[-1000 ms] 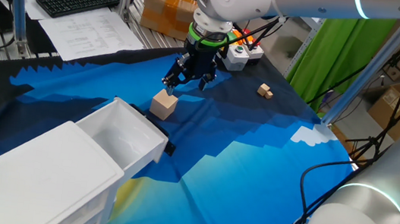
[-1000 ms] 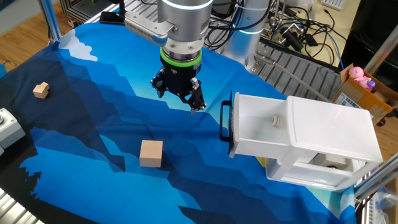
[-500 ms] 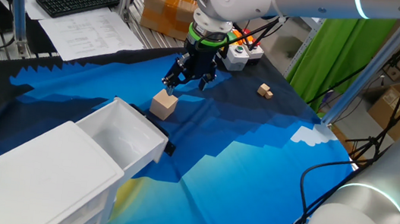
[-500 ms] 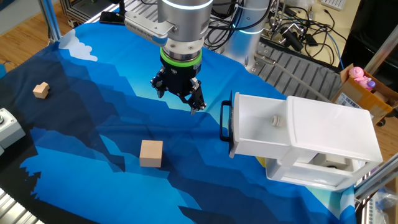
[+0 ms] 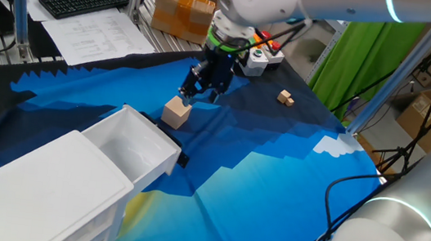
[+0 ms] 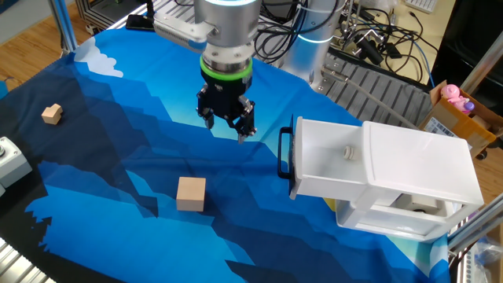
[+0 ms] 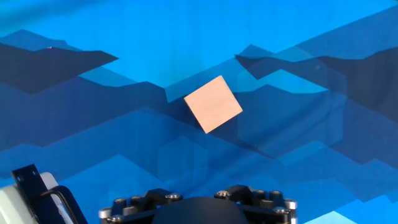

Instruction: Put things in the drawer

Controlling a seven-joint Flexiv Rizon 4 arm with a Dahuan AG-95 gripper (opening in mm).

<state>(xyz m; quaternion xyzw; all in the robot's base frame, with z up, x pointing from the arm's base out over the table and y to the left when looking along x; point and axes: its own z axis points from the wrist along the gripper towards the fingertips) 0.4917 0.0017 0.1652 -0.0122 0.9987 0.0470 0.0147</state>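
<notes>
A plain tan wooden cube [image 5: 175,112] lies on the blue cloth just in front of the drawer; it also shows in the other fixed view [image 6: 191,193] and mid-frame in the hand view [image 7: 213,104]. My gripper [image 5: 196,95] hovers above the cloth, up and to the right of the cube; in the other fixed view it [image 6: 226,130] hangs between the cube and the drawer. Its jaws are spread and hold nothing. The white drawer [image 5: 134,147] stands pulled out of its cabinet [image 5: 34,189], black tab [image 6: 284,153] in front. A small pale object [image 6: 350,152] lies inside it.
A smaller wooden block [image 5: 286,98] lies far off on the cloth, also in the other fixed view [image 6: 52,114]. A button box [image 5: 263,56] sits behind the arm. The hand view shows also the hand's dark body [image 7: 199,210] and the drawer's corner [image 7: 46,196].
The hand has turned about its axis and shifted slightly, away from the cube in the other fixed view. The cube and drawer have not moved.
</notes>
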